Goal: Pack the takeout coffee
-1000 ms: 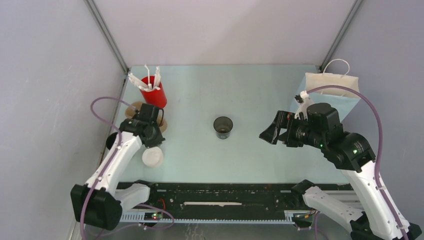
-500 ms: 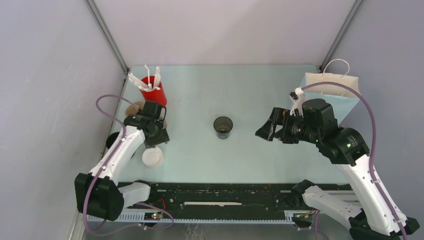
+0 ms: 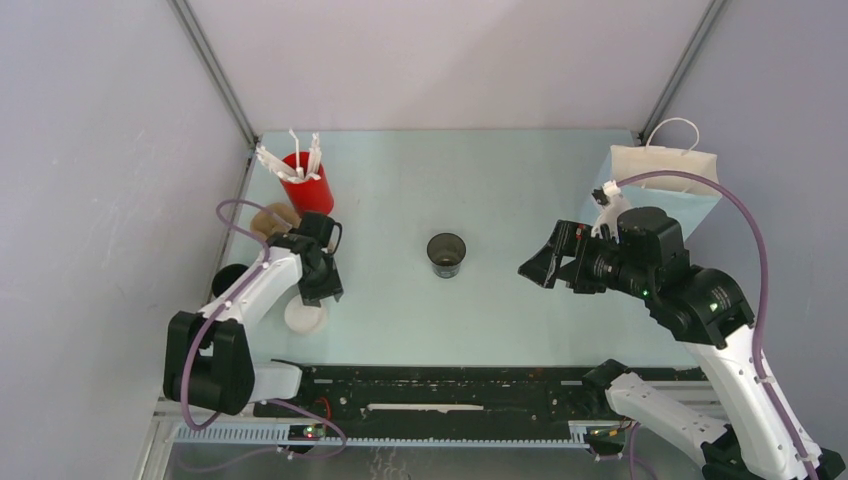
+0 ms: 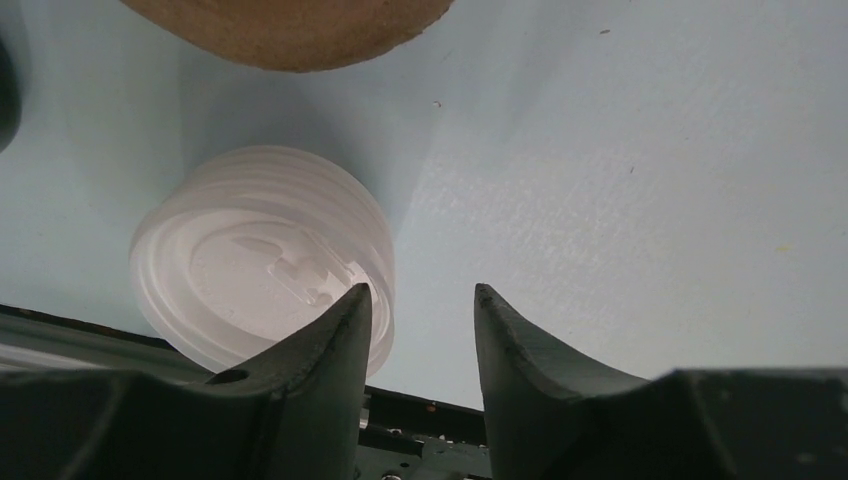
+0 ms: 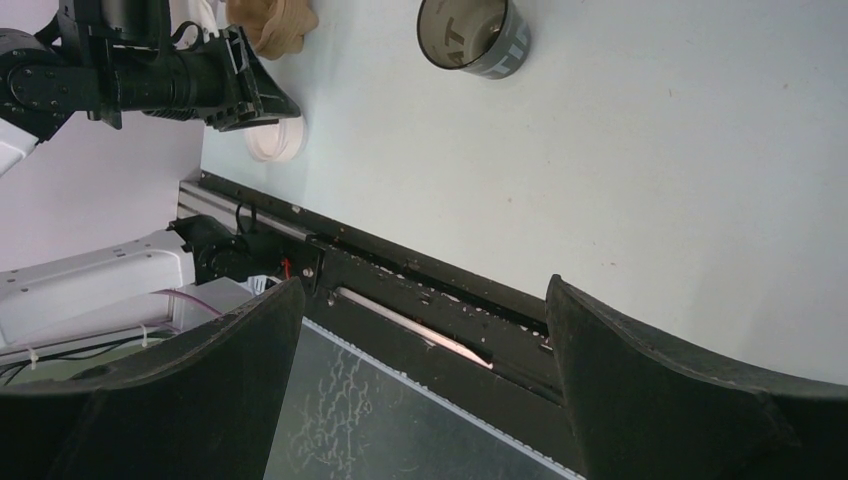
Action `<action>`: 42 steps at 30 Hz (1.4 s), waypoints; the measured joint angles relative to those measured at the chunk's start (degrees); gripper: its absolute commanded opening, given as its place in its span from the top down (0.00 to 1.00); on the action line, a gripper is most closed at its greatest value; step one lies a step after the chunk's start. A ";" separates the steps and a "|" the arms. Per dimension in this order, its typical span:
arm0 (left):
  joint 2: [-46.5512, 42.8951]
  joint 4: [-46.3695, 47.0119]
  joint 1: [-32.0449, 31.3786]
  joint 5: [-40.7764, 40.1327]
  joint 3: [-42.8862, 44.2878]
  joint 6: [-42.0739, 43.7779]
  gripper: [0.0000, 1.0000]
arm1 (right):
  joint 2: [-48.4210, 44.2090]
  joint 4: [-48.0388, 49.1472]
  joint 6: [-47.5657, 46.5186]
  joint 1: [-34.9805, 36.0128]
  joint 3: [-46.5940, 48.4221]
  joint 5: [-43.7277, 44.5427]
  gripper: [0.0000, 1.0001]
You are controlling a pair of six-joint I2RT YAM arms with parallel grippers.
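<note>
The takeout coffee cup [image 3: 446, 254] is small and black; it stands open, with no lid on it, mid-table, and shows at the top of the right wrist view [image 5: 475, 35]. Its round white lid [image 3: 305, 315] lies flat near the front left edge. In the left wrist view the lid [image 4: 260, 270] sits just left of my left gripper [image 4: 422, 300], whose left fingertip overlaps its right rim. The left gripper [image 3: 325, 290] is open with nothing between the jaws. My right gripper [image 3: 535, 268] is wide open and empty, hovering right of the cup.
A white paper bag [image 3: 660, 180] with a handle stands at the back right. A red cup with white cutlery [image 3: 305, 180] stands back left, with the brown pulp tray [image 3: 272, 218] in front of it. A dark round object [image 3: 228, 280] sits by the left wall.
My left gripper has moved down beside the white lid. My right gripper shifted slightly left, then back, staying open.
</note>
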 measured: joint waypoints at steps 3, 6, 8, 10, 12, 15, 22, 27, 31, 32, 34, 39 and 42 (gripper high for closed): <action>0.07 0.79 0.00 0.00 -0.92 0.02 0.56 | 0.11 0.00 -0.02 0.00 0.00 0.02 0.00; 0.11 0.87 0.02 -0.02 -1.22 0.02 0.60 | 0.33 0.00 -0.02 0.00 0.00 0.02 0.00; 0.26 1.09 0.02 -0.04 -1.22 0.00 0.64 | 0.37 0.00 -0.02 0.00 0.00 0.02 0.00; 0.35 1.20 0.02 -0.02 -1.22 0.02 0.69 | 0.42 0.00 -0.02 0.00 0.00 0.02 0.00; 0.33 1.27 0.02 -0.04 -1.22 0.04 0.76 | 0.42 -0.02 -0.02 0.00 0.00 0.04 0.00; 0.33 1.31 0.00 -0.07 -1.22 0.02 0.83 | 0.42 -0.02 -0.02 0.00 0.00 0.07 0.00; 0.26 0.94 0.00 -0.17 -1.22 0.07 0.95 | 0.26 -0.13 0.00 0.02 -0.17 0.42 0.00; -1.40 -0.92 0.00 -0.26 -1.11 0.20 0.99 | -0.24 -0.07 0.22 0.07 -1.40 0.42 0.00; -4.83 -4.92 0.00 -0.22 0.48 0.15 1.00 | -0.15 0.20 0.24 0.07 -1.49 0.31 0.00; -5.73 -6.36 0.00 -0.11 1.81 0.13 1.00 | -0.02 0.24 0.24 0.07 -1.49 0.15 0.00; -7.96 -8.55 0.00 0.92 5.31 -0.02 1.00 | 0.37 0.28 0.24 0.11 -1.49 -0.17 0.00; -16.15 -5.92 -0.79 10.27 13.00 -3.15 1.00 | 2.67 2.01 0.68 0.90 -1.49 -2.25 0.00; -23.41 3.82 -2.40 19.93 13.29 -8.72 1.00 | 4.92 4.87 1.73 3.17 -1.51 -4.02 0.00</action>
